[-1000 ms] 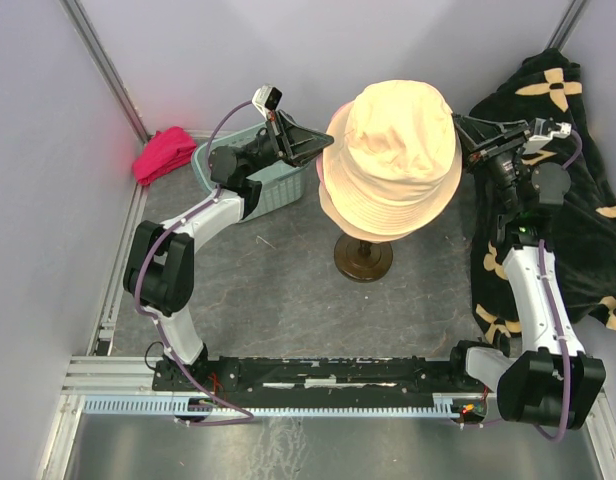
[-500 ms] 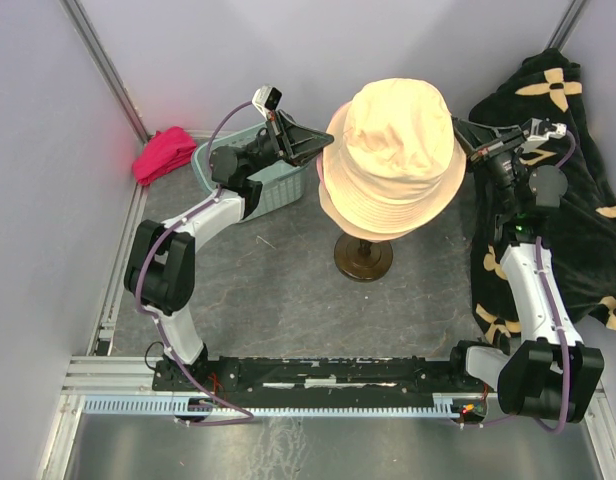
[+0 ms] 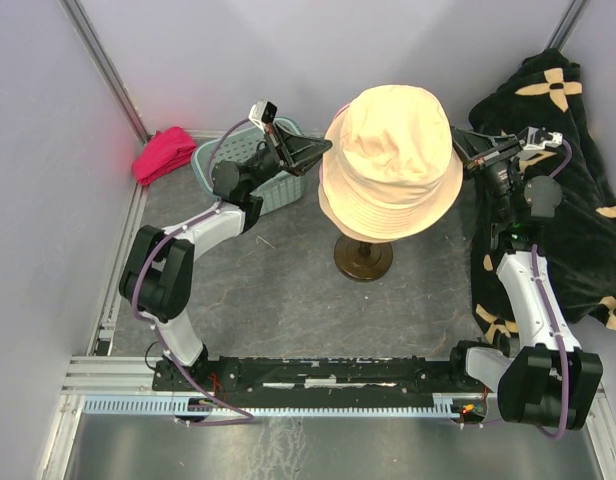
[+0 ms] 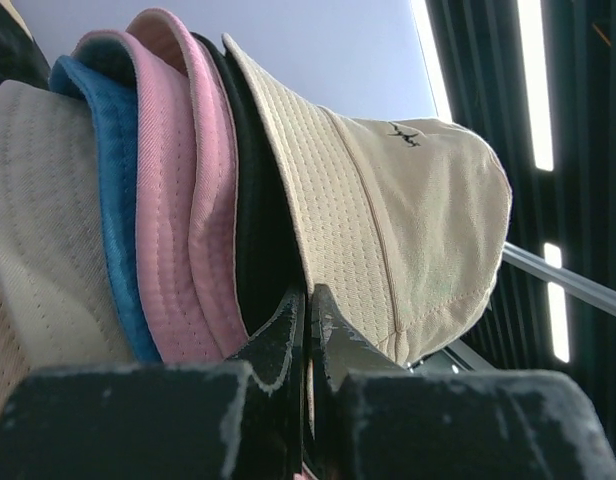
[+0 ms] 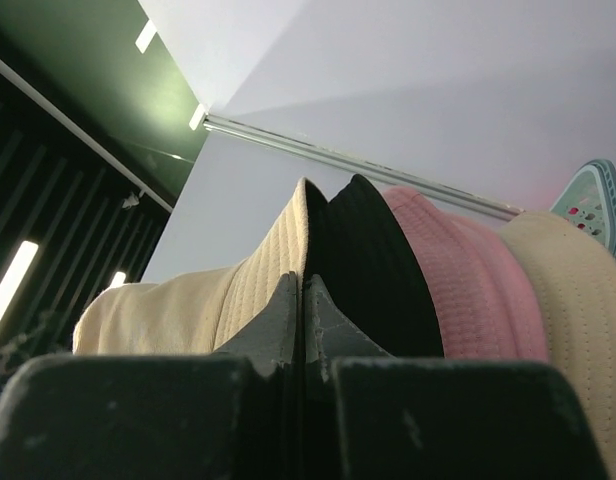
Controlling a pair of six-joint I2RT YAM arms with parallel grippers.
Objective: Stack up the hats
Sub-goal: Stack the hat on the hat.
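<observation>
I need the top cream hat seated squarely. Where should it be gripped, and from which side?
By the brim edge, at opposite sides, coming in sideways from left and right. The brim of the top cream hat is thin and hangs free over the hats beneath; its crown is broad and soft. Left gripper and right gripper are shut there.

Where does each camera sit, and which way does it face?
Top external: above and behind both arms, looking down on the hat stack.
Left wrist: on the left gripper, looking up past shut fingertips at brims.
Right wrist: on the right gripper, likewise from the opposite side.
Shared: both wrist views show the cream hat brim.
</observation>
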